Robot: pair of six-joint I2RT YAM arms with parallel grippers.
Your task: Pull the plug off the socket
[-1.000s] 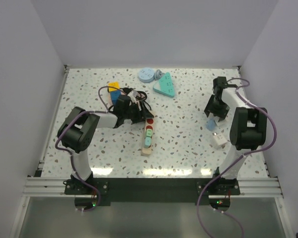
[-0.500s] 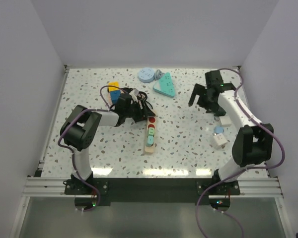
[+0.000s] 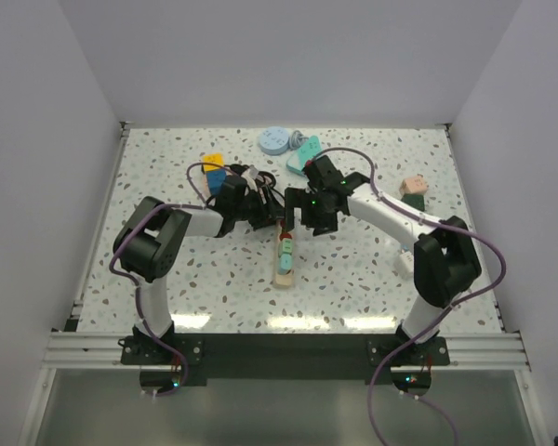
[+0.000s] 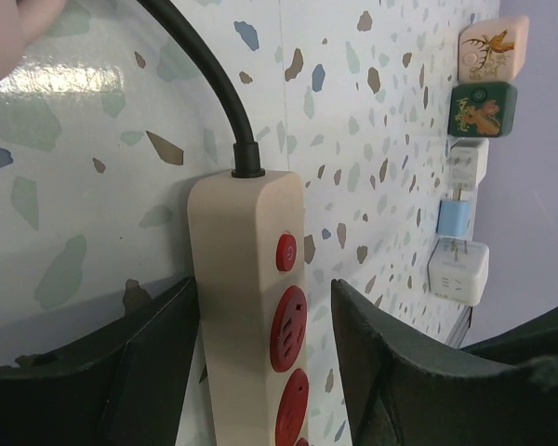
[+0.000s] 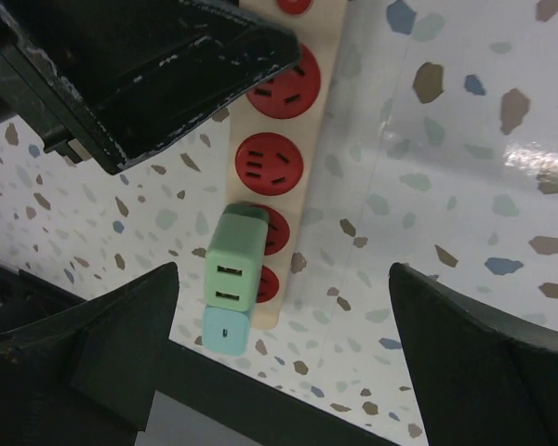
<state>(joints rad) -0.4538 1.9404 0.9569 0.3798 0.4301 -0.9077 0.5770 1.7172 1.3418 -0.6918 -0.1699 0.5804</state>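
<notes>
Near the middle of the table [image 3: 353,279] the socket [image 3: 281,271] lies lengthwise. A light blue plug [image 5: 226,330] and a mint-green plug [image 5: 234,260] sit in its nearer outlets, between the widely parted fingers of the right gripper [image 5: 284,269], untouched. Farther, at the black cord [image 4: 205,84] end, the left gripper [image 4: 265,283] has its jaws apart, with the socket between them.

The left arm [image 3: 153,249] and the right arm [image 3: 437,265] look alike: white tube links joined by chunky black joint housings. A thin purple cable [image 3: 505,268] loops along each one. Both rise from black base plates [image 3: 158,353] that carry tiny green lights. The left hand [image 4: 260,372] and the right hand [image 5: 279,344] have broad matte black fingers [image 4: 391,372], scratched pale along some edges
</notes>
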